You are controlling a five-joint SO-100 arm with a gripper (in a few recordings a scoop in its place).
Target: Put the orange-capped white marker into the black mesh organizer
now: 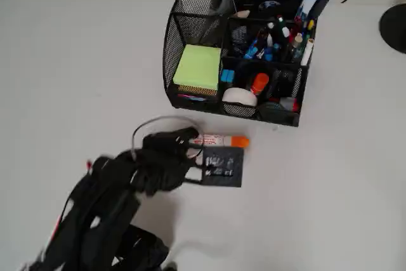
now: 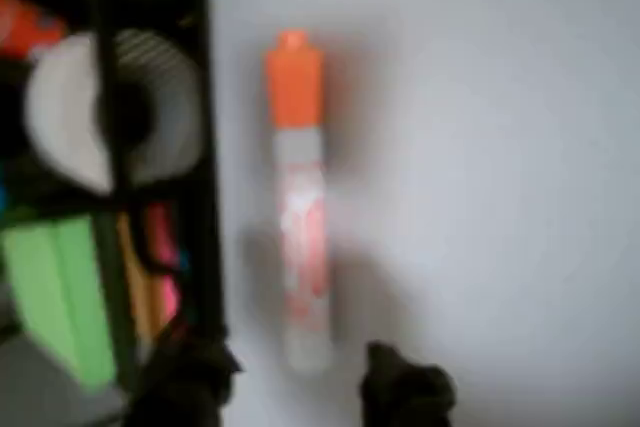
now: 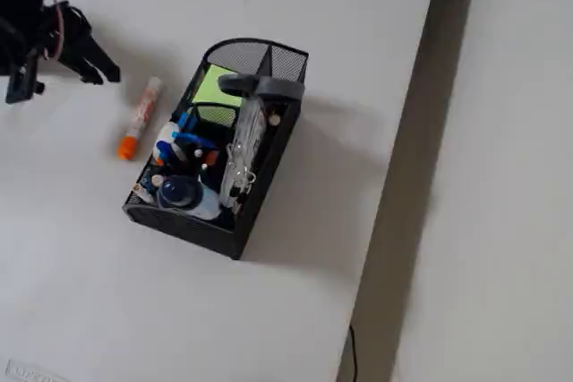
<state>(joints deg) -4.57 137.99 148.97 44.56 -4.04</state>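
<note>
The orange-capped white marker (image 1: 219, 140) lies flat on the white table, just in front of the black mesh organizer (image 1: 174, 49), its cap pointing right in the overhead view. My gripper (image 1: 195, 150) is at the marker's white tail end. In the wrist view the marker (image 2: 300, 227) runs up the middle beside the organizer's wall (image 2: 205, 147). The two dark fingertips (image 2: 405, 385) of the gripper (image 2: 298, 382) stand apart on either side of its near end, open, without touching it. From the fixed view the marker (image 3: 141, 118) rests left of the organizer (image 3: 179, 216).
The organizer holds green sticky notes (image 1: 198, 68), a tape roll (image 1: 240, 96), several pens (image 1: 273, 39) and a stapler-like item (image 3: 260, 87). A black round base (image 1: 396, 26) sits at the far right. The table edge (image 3: 403, 176) runs down the right side.
</note>
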